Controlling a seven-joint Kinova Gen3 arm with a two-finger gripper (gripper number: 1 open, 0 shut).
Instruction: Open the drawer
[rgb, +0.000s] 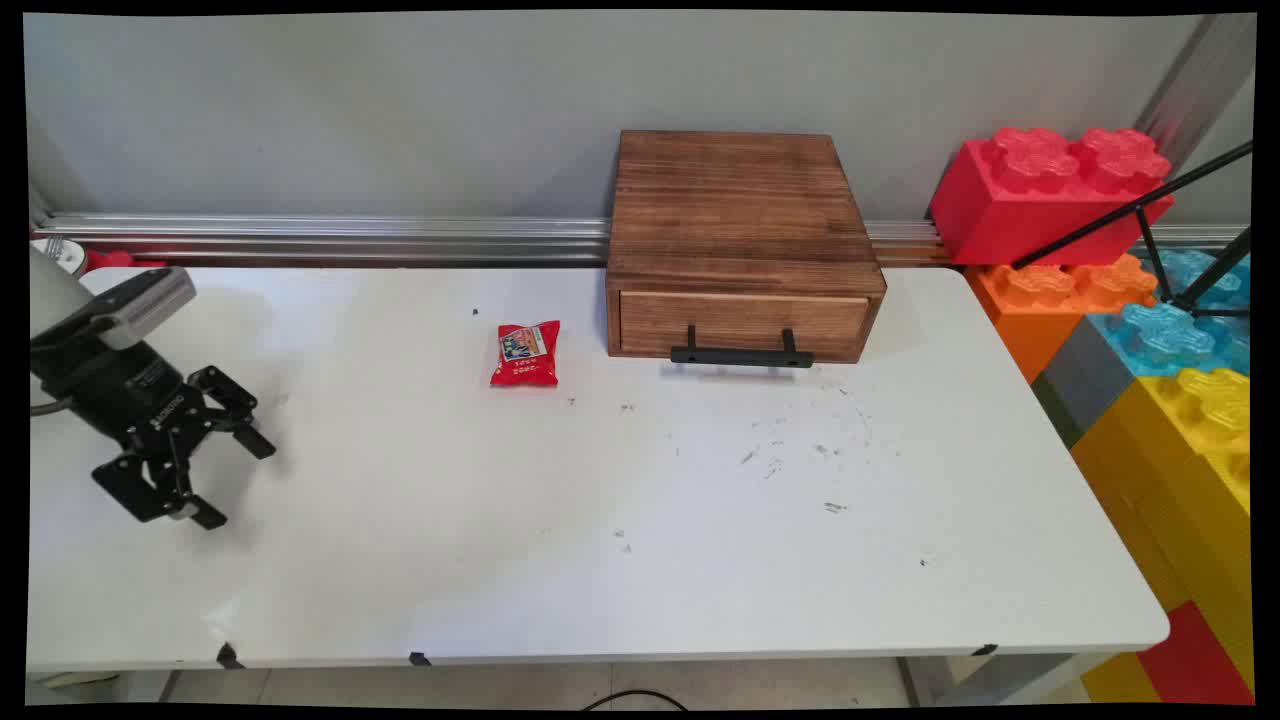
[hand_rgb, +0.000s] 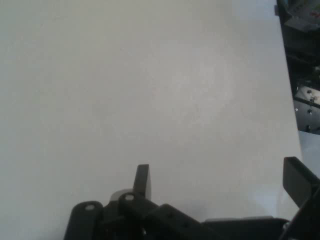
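Note:
My black gripper hangs low over the left part of the white table, open, with nothing between its fingers. In the hand view the two fingers stand wide apart over bare white tabletop, and the gripper holds nothing. A small red snack packet lies flat on the table well to the right of the gripper. Just right of the packet stands a brown wooden drawer box against the wall, its drawer pushed in, with a black handle at the front.
Large toy building blocks in red, orange, blue and yellow are stacked beyond the table's right end. An aluminium rail runs along the wall behind the table. Dark scuff marks dot the tabletop at centre right.

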